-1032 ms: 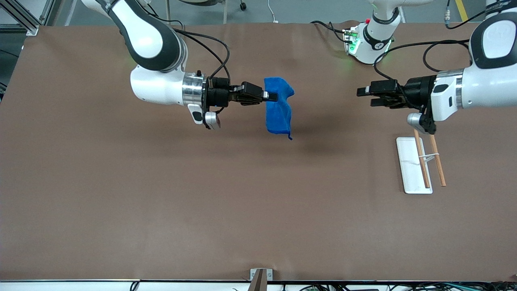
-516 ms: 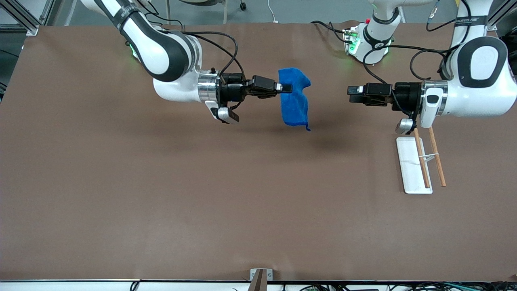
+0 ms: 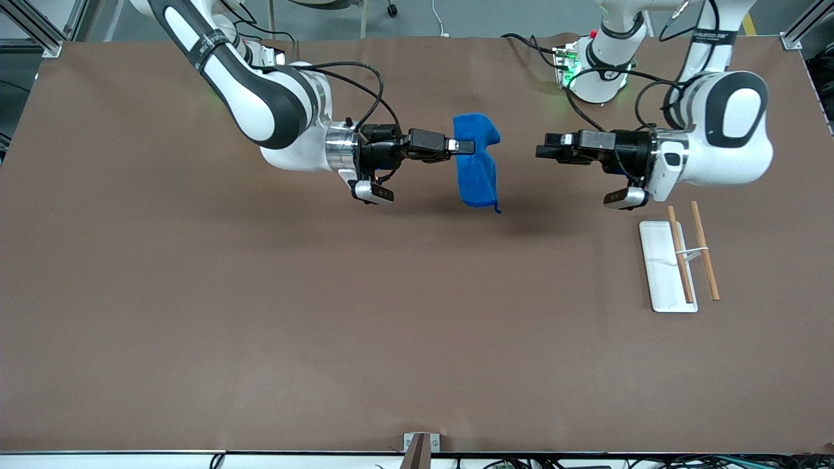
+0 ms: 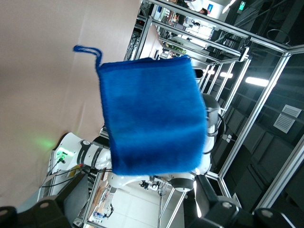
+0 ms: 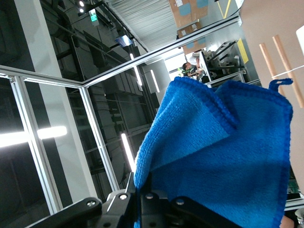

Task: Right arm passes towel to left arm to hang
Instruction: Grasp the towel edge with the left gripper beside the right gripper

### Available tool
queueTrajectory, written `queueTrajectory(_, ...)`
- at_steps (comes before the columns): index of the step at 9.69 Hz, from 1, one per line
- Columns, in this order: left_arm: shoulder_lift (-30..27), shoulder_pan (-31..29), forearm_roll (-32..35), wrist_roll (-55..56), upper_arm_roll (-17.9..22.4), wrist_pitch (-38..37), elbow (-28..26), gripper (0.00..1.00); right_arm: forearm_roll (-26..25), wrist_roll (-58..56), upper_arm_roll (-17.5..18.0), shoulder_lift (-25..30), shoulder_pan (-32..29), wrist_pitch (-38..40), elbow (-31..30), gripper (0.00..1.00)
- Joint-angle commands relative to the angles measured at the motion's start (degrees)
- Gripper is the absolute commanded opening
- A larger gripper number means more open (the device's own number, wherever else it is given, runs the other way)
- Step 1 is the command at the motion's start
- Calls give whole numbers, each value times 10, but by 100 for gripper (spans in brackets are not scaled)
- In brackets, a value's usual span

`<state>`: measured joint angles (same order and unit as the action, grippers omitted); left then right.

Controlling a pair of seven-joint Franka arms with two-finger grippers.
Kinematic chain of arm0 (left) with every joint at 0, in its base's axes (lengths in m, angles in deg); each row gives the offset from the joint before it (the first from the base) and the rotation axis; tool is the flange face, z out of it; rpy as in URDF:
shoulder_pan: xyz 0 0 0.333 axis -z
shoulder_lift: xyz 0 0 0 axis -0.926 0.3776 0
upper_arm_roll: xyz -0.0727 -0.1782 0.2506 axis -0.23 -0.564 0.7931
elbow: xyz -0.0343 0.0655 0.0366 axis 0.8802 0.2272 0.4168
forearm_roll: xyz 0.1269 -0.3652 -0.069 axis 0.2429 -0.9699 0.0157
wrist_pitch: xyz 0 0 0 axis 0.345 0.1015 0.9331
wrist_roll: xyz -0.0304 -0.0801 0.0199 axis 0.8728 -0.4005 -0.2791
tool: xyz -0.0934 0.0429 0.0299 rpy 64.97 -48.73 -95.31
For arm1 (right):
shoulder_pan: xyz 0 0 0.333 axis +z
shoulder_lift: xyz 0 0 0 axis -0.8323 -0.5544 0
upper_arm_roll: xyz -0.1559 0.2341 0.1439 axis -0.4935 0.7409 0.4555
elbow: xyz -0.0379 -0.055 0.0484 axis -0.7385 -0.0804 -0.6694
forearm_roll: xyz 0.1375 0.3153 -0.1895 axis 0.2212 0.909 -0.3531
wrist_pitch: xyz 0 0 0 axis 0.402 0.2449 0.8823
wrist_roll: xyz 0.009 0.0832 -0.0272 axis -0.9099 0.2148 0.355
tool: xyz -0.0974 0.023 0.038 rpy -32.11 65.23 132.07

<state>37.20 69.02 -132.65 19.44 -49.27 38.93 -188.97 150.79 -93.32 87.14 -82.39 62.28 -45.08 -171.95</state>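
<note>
Above table [image 3: 260, 293]: right claw [image 3: 464, 146] pinches hanging blue towel [image 3: 477, 176]; left claw [image 3: 544, 152] spread, empty.

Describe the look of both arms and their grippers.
Both are glossy white jointed arms with black joint bands. The right arm has a silver wrist ring, loose black cables, and a black two-finger right gripper. The left arm carries black cables too, a black left gripper, and a green-lit base with a red knob.

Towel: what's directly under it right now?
Only bare brown table and the towel's shadow lie under the towel, which hangs from the shut right gripper. The open left gripper faces it, apart.
</note>
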Motion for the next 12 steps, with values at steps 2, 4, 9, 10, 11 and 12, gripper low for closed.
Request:
queueTrajectory(2,-4,2,-66,-35,-58,79,-43,99,36,-18,17,-6,-2,-1,21,0)
queueTrajectory(4,0,3,-104,-66,-59,81,-55,99,43,-22,18,-6,-1,-2,22,0)
queueTrajectory(9,0,1,-237,-125,-99,131,-55,99,44,-27,18,-5,-1,-3,22,0)
queueTrajectory(10,0,0,-237,-125,-99,130,-56,93,44,-27,18,-6,-1,-3,22,0)
queueTrajectory(11,0,-1,-237,-125,-98,130,-56,69,44,-27,18,-5,-1,-3,22,0)
queueTrajectory(12,-1,-4,-237,-125,-98,130,-55,34,44,-27,18,-6,-1,-3,22,0)
